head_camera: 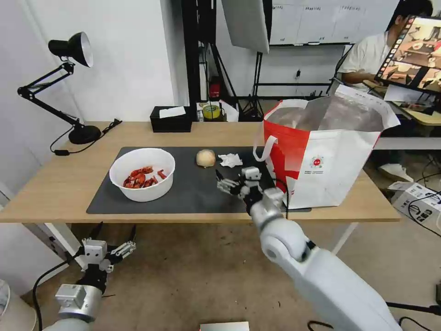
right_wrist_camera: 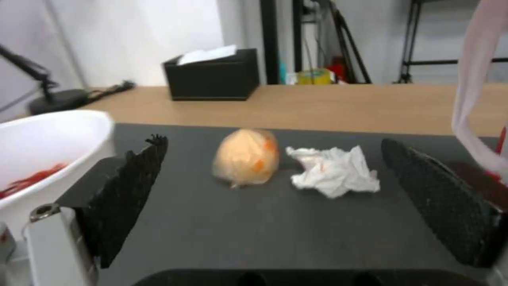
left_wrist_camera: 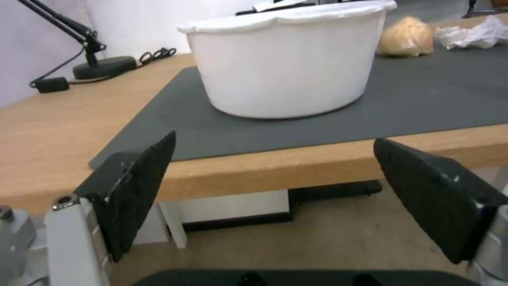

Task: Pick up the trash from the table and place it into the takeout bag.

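Observation:
On the table [head_camera: 55,195] lies a dark grey mat [head_camera: 193,195] carrying the trash. A white bowl [head_camera: 142,180] [left_wrist_camera: 285,67] holds red crayfish shells, a beige ball [head_camera: 206,158] [right_wrist_camera: 246,157] sits mid-mat, and a crumpled white napkin [head_camera: 229,160] [right_wrist_camera: 333,171] lies beside it. The red-and-white takeout bag [head_camera: 330,156] stands open at the table's right end. My right gripper [head_camera: 222,180] [right_wrist_camera: 272,143] hovers open low over the mat, a short way in front of ball and napkin. My left gripper [head_camera: 115,235] [left_wrist_camera: 275,140] hangs open just in front of the table's front edge, facing the bowl.
A black tissue box [head_camera: 171,119] [right_wrist_camera: 212,77] stands at the table's back edge. A black desk lamp [head_camera: 73,48] with its base [left_wrist_camera: 103,66] and cable occupies the back left corner. The bag's white strap handle [head_camera: 265,147] [right_wrist_camera: 474,91] hangs near my right gripper.

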